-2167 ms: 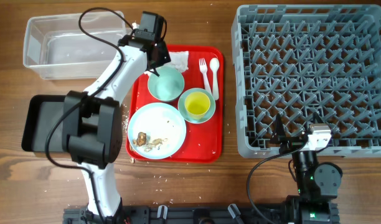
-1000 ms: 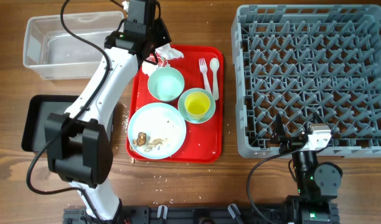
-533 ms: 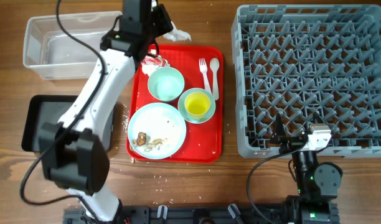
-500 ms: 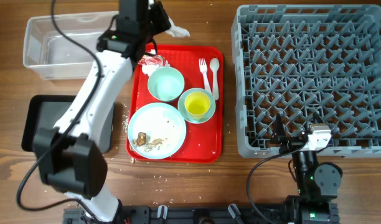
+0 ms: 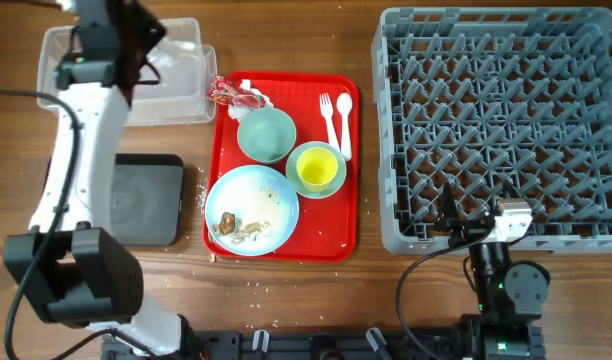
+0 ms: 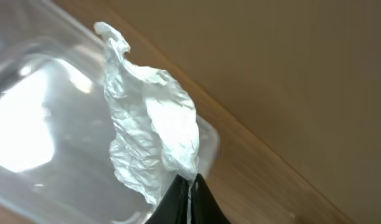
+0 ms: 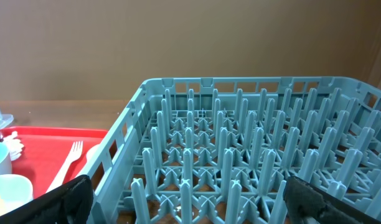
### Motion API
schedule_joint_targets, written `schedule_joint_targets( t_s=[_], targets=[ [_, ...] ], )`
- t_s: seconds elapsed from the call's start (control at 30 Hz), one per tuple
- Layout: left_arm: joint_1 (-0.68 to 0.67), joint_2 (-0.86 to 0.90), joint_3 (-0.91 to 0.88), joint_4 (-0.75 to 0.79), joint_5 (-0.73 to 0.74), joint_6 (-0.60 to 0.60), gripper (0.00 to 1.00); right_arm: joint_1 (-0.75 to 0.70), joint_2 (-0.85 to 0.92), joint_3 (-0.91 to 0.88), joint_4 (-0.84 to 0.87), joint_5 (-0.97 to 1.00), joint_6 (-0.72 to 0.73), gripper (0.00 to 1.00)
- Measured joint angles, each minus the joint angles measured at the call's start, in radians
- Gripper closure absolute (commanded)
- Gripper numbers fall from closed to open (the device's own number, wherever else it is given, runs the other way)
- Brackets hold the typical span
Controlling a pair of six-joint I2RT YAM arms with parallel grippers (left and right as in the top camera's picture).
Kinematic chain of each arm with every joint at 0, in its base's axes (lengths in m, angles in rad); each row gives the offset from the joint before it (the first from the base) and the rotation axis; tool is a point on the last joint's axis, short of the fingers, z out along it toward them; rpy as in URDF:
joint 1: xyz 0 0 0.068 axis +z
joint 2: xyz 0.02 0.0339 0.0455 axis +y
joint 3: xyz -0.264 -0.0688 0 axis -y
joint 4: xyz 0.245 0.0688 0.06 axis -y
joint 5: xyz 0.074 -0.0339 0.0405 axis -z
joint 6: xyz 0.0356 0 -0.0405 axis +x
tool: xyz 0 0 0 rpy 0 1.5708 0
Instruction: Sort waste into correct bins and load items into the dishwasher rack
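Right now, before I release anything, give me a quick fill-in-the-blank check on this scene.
The left tool is shut on a crumpled white ____.
Its load hangs over the ____ tub, not the black tray.
The fork and spoon lie on the ____ tray.
The dishwasher rack holds ____ dishes.
Missing words: napkin; clear; red; no.

Tub (image 5: 186,90) behind shallow tray (image 5: 146,200) at left, serving tray (image 5: 326,220) (plate (image 5: 251,205), bowl (image 5: 265,134), cup (image 5: 317,168) aboard) central, rack (image 5: 501,130) right
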Motion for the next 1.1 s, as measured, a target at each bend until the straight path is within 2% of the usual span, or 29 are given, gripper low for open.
schedule_joint_targets(
  t_s=[0.03, 0.23, 0.37, 0.5, 0.63, 0.77, 0.87, 0.93, 1.03, 1.1],
  targets=[
    [0.028, 0.000, 0.000, -0.019, -0.004, -0.007, 0.00, 0.000, 0.000, 0.000, 0.000, 0.000, 0.000, 0.00],
    [0.037, 0.022, 0.000, -0.047, 0.025, -0.010, 0.00, 0.000, 0.000, 0.000, 0.000, 0.000, 0.000, 0.00],
    [0.026, 0.038, 0.000, -0.064, 0.151, -0.010, 0.00, 0.000, 0.000, 0.000, 0.000, 0.000, 0.000, 0.00],
    [-0.072, 0.040, 0.000, -0.102, 0.263, -0.009, 0.00, 0.000, 0.000, 0.000, 0.000, 0.000, 0.000, 0.00],
    [-0.193, 0.066, 0.000, -0.104, 0.243, -0.031, 0.01, 0.000, 0.000, 0.000, 0.000, 0.000, 0.000, 0.00],
    [-0.272, 0.153, 0.000, -0.116, 0.129, -0.127, 0.01, 0.000, 0.000, 0.000, 0.000, 0.000, 0.000, 0.00],
    [-0.281, 0.226, 0.000, -0.111, 0.086, -0.158, 0.09, 0.000, 0.000, 0.000, 0.000, 0.000, 0.000, 0.00],
    [-0.282, 0.271, 0.000, -0.100, 0.072, -0.169, 0.19, 0.000, 0.000, 0.000, 0.000, 0.000, 0.000, 0.00],
    [-0.283, 0.335, 0.000, -0.093, 0.060, -0.181, 0.23, 0.000, 0.000, 0.000, 0.000, 0.000, 0.000, 0.00],
    [-0.283, 0.367, 0.000, -0.086, 0.059, -0.182, 0.31, 0.000, 0.000, 0.000, 0.000, 0.000, 0.000, 0.00]
  ],
)
